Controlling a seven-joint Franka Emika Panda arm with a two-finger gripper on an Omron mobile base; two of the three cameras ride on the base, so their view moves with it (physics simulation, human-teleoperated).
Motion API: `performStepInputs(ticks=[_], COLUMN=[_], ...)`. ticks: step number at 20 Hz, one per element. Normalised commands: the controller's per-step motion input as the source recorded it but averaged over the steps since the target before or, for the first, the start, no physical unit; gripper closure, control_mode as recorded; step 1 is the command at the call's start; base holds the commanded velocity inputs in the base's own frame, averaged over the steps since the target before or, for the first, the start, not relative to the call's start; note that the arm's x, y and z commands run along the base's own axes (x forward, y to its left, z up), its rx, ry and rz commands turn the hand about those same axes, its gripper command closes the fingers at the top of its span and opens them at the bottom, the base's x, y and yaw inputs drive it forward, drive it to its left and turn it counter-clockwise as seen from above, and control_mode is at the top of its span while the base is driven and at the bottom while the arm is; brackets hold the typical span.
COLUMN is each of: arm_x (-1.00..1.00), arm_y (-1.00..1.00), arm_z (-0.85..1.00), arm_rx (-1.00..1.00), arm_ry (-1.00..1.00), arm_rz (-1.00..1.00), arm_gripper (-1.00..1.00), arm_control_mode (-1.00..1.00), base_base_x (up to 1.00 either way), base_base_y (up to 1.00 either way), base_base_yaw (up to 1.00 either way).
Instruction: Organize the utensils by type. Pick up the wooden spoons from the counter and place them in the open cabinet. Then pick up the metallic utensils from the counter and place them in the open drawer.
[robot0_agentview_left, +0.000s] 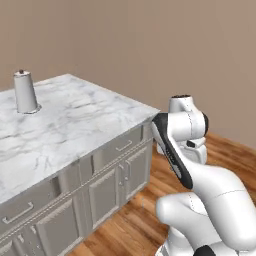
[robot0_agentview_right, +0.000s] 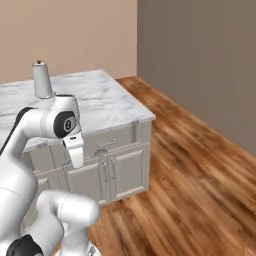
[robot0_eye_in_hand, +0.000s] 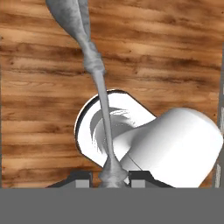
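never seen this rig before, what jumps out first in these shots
In the hand view, a silver spoon is pinched between the gripper tips, hanging above the wooden floor. The base views show a white marble counter with a grey canister standing near its far edge.

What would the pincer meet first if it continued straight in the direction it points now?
Probably the brown wooden plank floor. The pincer, shut on the thin silver metal spoon, points down at it; depth is unclear, and the spoon's far end would arrive first.

No readable text, labels, brands or numbers on any surface.
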Motion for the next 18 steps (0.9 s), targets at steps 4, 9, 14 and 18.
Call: performStepInputs(ticks=[4, 9, 14, 18], arm_x=[0.00, 0.00, 0.00, 0.00], arm_y=[0.00, 0.00, 0.00, 0.00], arm_z=[0.00, 0.00, 0.00, 0.00], arm_rx=[0.00, 0.00, 0.00, 0.00], arm_ry=[0.00, 0.00, 0.00, 0.00], arm_rz=[0.00, 0.00, 0.00, 0.00], arm_gripper=[1.00, 1.00, 1.00, 1.00], arm_control_mode=[1.00, 1.00, 1.00, 1.00], base_base_x=[-0.28, -0.45, -0.68, -0.59], base_base_y=[0.13, 0.32, 0.39, 0.24], base_base_yaw=[-0.55, -0.50, -0.47, -0.39])
